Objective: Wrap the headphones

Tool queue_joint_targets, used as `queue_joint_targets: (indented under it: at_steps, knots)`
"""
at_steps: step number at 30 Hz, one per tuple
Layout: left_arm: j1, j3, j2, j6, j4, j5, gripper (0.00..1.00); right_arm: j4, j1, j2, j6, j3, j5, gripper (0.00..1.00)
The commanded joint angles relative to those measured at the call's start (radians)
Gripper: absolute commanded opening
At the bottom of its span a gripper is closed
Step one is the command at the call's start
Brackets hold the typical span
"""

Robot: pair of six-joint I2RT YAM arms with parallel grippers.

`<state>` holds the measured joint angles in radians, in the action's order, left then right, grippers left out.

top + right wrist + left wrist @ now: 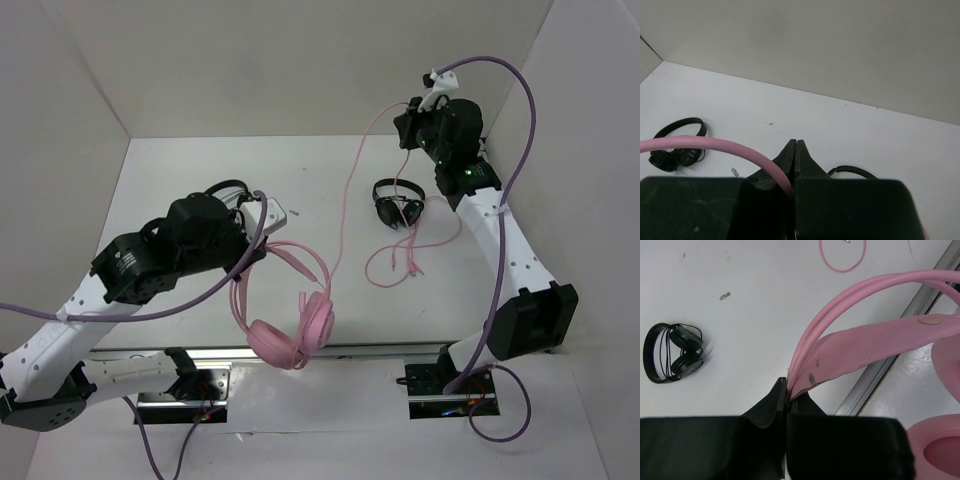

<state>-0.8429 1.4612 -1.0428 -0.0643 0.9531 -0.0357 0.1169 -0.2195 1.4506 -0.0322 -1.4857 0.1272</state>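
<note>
Top external view shows the headphones (290,335) hanging by the headband (237,300) from the left fingers (250,262) over the near edge of the counter (300,170), while the right fingers (403,112) hold the pink cable (340,230) raised at the far right, its slack looped on the counter. Left wrist view shows the left fingers (787,391) closed on the headband (865,345); right wrist view shows the right fingers (796,146) closed on the pink cable (715,145). Judged step: cable drawn out for winding; next, lead it around the headphones under light tension.
</note>
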Motion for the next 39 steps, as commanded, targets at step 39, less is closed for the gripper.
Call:
queue_joint_targets:
  at_steps: [39]
  knots:
    - [0.227,0.723,-0.396,0.696,-0.189,-0.425,0.0,-0.747,-0.527,-0.042,-0.258,0.719,0.351,0.01]
